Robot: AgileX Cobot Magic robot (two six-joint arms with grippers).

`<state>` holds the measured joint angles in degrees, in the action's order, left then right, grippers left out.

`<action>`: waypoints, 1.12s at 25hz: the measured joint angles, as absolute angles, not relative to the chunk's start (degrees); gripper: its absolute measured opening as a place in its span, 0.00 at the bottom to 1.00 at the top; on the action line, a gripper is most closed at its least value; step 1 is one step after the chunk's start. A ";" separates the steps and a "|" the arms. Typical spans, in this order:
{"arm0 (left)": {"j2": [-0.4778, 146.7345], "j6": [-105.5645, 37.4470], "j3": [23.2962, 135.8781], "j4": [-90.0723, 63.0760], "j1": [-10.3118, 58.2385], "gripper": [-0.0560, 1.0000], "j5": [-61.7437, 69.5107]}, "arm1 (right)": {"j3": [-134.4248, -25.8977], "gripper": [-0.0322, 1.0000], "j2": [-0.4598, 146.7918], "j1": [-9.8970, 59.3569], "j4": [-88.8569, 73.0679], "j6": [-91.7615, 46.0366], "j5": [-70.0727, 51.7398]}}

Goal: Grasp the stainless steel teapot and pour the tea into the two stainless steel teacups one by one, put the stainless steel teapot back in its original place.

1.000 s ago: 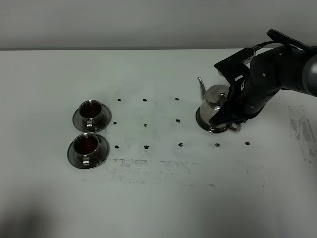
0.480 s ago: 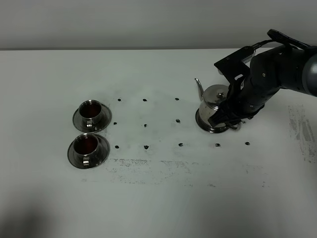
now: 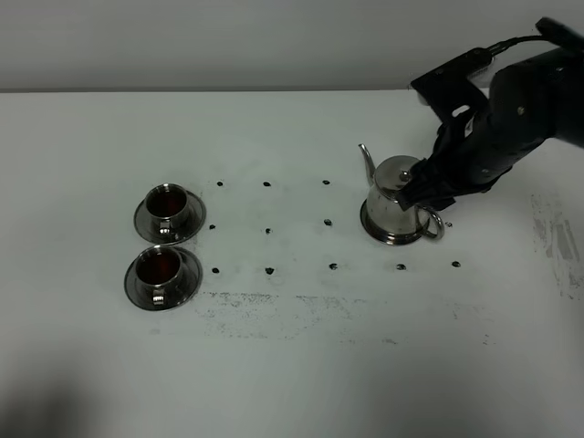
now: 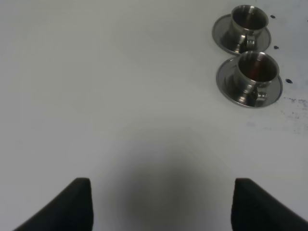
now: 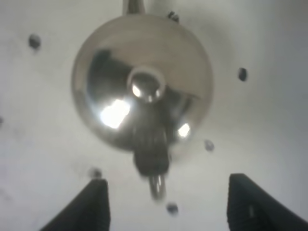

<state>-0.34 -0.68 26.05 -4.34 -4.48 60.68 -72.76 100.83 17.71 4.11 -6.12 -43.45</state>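
Upright stainless steel teapot, spout toward the teacups.

Right gripper hangs with jaws spread; left gripper likewise.

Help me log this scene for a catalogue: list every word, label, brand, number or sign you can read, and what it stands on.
None: no readable text shows in any view.
The teapot, the two teacups and their saucers show bare steel with only reflections.
The table carries only dark dots and scuffs, not characters.
The right arm's black casing shows no legible marking.
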 joint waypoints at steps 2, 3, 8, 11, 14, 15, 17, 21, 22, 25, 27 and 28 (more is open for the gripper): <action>-0.34 -0.68 26.05 -4.34 -4.48 0.61 60.68 | -71.91 0.53 96.08 17.71 4.11 -6.07 -46.45; -0.34 -0.68 26.05 -4.34 -4.48 0.61 60.68 | -70.86 0.53 93.40 17.71 4.11 -6.07 -47.15; -0.34 -0.68 26.05 -4.34 -4.48 0.61 60.68 | -60.64 0.53 78.28 16.69 1.05 -6.07 -46.28; -0.34 -0.68 26.05 -4.34 -4.48 0.61 60.68 | -53.71 0.53 68.13 14.94 -2.10 -5.95 -45.96; -0.34 -0.68 26.05 -4.34 -4.48 0.61 60.68 | -47.13 0.53 58.23 14.80 -3.34 -5.95 -46.63; -0.34 -0.68 26.05 -4.34 -4.48 0.61 60.68 | -45.07 0.53 55.35 14.80 -3.74 -5.95 -47.21; -0.34 -0.68 26.05 -4.29 -4.48 0.61 60.68 | -41.86 0.53 48.38 14.80 -4.77 -5.95 -48.88; -0.34 -0.68 26.05 -4.29 -4.48 0.61 60.68 | -38.37 0.53 36.32 14.80 -5.15 -5.93 -54.37; -0.34 -0.68 26.05 -4.29 -4.48 0.61 60.68 | -37.91 0.53 34.29 14.66 -5.21 -5.93 -55.75; -0.34 -0.68 26.05 -4.29 -4.48 0.61 60.68 | -37.03 0.54 29.31 13.13 -5.22 -5.93 -60.37; -0.34 -0.68 26.05 -4.29 -4.48 0.61 60.68 | -36.37 0.54 26.99 11.62 -5.15 -5.93 -61.67; -0.34 -0.68 26.05 -4.29 -4.48 0.61 60.68 | -35.84 0.54 26.00 10.83 -4.96 -5.93 -61.83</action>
<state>-0.34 -0.68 26.05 -4.29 -4.48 60.68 -35.84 26.00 10.83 -4.96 -5.93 -61.83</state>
